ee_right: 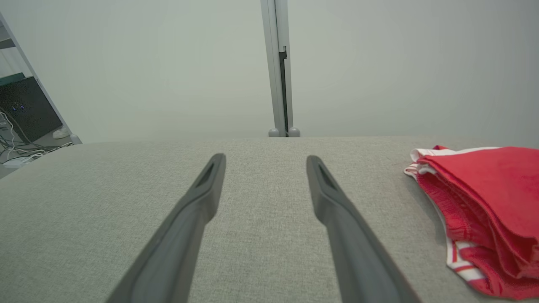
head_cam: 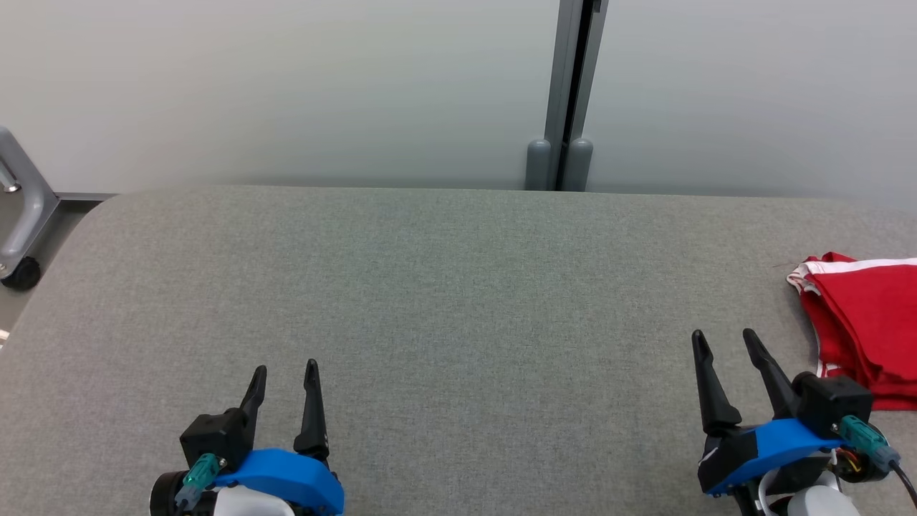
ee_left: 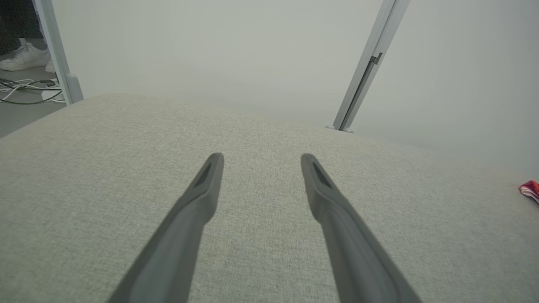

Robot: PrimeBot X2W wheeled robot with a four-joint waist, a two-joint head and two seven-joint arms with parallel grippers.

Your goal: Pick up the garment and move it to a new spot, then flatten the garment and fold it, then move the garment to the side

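Wide-spread, empty left gripper [head_cam: 285, 365], likewise right gripper [head_cam: 723, 332] — red garment [head_cam: 863, 326], seemingly folded, cut off at right edge

- Looks like a lab or test room in an office block; pale frosted partition panels [head_cam: 286, 86] meet at a grey metal post [head_cam: 569, 93]
- Loose cables [ee_left: 25, 90] lie on the grey floor near a person's white shoe [ee_left: 23, 58]; a dark box [ee_right: 27, 107] with small lights stands by more wiring
- A grey frame on a castor [head_cam: 21, 215] stands beside the fabric-covered table [head_cam: 430, 301]

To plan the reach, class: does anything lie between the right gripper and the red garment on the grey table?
Nothing visible does. Only bare table separates the right gripper, jaws open, from the red garment to its right.
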